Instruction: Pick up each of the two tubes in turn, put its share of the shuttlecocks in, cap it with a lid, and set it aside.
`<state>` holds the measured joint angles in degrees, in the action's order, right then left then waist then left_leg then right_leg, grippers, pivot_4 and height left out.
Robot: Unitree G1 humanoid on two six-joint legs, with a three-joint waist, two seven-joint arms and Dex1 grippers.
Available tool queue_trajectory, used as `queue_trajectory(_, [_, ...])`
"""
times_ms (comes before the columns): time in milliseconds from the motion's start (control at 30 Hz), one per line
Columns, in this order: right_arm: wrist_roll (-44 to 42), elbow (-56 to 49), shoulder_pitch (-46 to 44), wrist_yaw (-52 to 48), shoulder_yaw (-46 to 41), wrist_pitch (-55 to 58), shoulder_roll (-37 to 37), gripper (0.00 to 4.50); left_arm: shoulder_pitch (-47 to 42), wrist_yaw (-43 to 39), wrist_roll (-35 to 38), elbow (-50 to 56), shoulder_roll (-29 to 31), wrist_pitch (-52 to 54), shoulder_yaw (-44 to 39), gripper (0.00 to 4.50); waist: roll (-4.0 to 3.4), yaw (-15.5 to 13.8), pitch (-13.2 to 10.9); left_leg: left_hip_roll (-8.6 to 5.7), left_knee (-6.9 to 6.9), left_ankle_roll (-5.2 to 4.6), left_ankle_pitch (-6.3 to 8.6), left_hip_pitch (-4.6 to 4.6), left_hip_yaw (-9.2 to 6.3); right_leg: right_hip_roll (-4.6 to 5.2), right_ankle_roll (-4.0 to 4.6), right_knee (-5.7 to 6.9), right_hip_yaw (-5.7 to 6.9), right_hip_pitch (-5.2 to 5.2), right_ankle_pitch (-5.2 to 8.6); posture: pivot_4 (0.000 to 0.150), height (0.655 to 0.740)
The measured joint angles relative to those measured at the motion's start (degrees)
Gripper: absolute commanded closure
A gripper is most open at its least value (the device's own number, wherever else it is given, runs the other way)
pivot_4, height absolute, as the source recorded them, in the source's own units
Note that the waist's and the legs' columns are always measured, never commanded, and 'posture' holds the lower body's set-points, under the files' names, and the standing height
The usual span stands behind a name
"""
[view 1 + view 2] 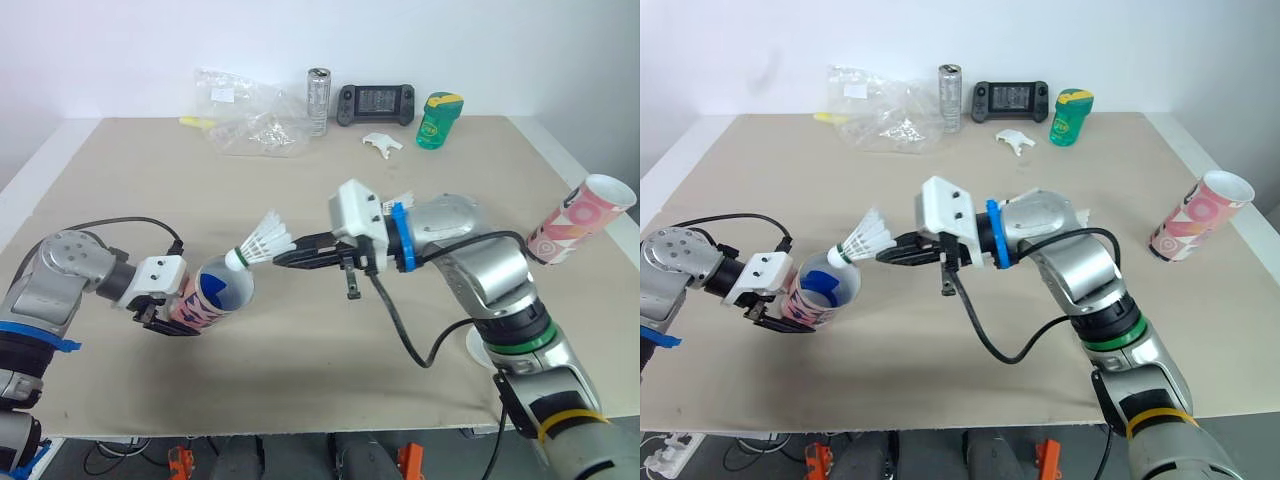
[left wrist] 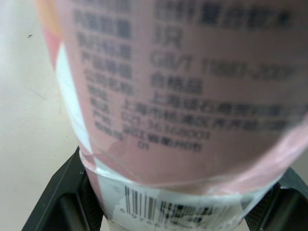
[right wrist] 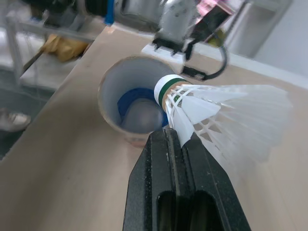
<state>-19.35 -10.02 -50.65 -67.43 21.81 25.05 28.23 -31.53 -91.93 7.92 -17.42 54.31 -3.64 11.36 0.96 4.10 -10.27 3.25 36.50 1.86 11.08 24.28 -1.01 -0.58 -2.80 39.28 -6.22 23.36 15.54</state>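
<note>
Holds a pink patterned tube point(image 1: 215, 295) in the left gripper point(image 1: 170, 318), low over the near-left part of the table point(image 1: 300, 380). Clamps it across the lower body, black fingers point(image 2: 62, 192) pressed to either side beside the barcode label. Tilts it so the open mouth faces up and toward the right arm. Shows blue inside, with a pale rounded shape low down; cannot tell what.

Pinches a white shuttlecock point(image 1: 262, 240) in the right gripper point(image 1: 280, 257), jaws drawn narrow on the feather skirt. Points the cork end, ringed green, at the tube's mouth. Sets the cork right at the upper rim, feathers all outside the tube; cannot tell whether cork and rim touch.

Finds the second tube point(image 1: 580, 220), pink and white, well apart near the table's right edge, open end uppermost and uncapped. Cannot tell whether upright or leaning.

Finds along the far edge, left to right:
- a crumpled clear plastic bag point(image 1: 245, 120)
- a silver can point(image 1: 318, 100), upright, just beside the bag
- a black handheld console point(image 1: 375, 103)
- a green bottle point(image 1: 438, 120) with a yellow top

Finds a small white piece point(image 1: 383, 143) on the table just in front, between console and bottle.
</note>
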Motion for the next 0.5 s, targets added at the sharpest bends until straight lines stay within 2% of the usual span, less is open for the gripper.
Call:
queue_trajectory(67, [0.53,0.44,-1.13,-2.21,2.17,0.44,0.04,3.53,-0.07,-0.18,-0.01,-0.05,0.01,0.04,0.00,1.48,-0.04,0.01,-0.03,0.00,-0.01,0.00,0.00,0.00,0.01,0.00,0.01,0.01,0.00,0.03,0.01,0.150,0.7236])
queue_trajectory(100, [0.53,0.39,-2.31,-3.91,3.43,0.89,-0.07,2.95,-0.18,-0.18,-0.07,-0.06,0.01,0.13,0.08,1.48,-0.07,0.01,-0.04,0.00,-0.01,0.00,0.00,0.00,-0.02,-0.01,0.02,0.03,0.01,0.03,0.01,0.150,0.7236])
queue_trajectory(233, [-1.20,0.11,-4.45,-7.70,3.14,2.23,-0.01,1.24,-0.09,0.09,-0.06,0.11,0.00,0.45,0.07,1.48,-0.06,-0.01,-0.03,0.01,0.00,0.00,0.00,0.00,-0.07,0.00,0.01,0.05,0.07,0.00,0.04,0.150,0.7236])
queue_trajectory(267, [-1.70,0.07,-4.45,-8.04,2.84,2.54,0.08,0.64,-0.04,0.12,-0.05,0.14,0.00,0.51,0.03,1.48,-0.06,-0.01,-0.03,0.01,0.00,0.00,0.00,0.00,-0.06,0.00,0.01,0.05,0.07,0.00,0.04,0.150,0.7236])
queue_trajectory(300, [-2.50,-0.06,-4.44,-8.61,2.49,3.29,0.33,0.29,0.09,0.15,-0.06,0.36,0.01,0.87,-0.06,1.48,-0.06,-0.01,-0.03,0.01,0.00,0.00,0.00,0.00,-0.06,0.00,0.01,0.06,0.07,0.01,0.04,0.150,0.7236])
queue_trajectory(500, [-8.95,-2.98,-1.02,-7.24,-7.88,7.68,5.60,0.29,1.61,0.83,0.02,2.34,0.02,1.74,-1.14,1.48,-0.03,-0.21,-0.01,-0.02,-0.01,0.00,0.01,0.04,-0.06,0.04,0.10,0.04,0.09,-0.01,0.06,0.150,0.7236])
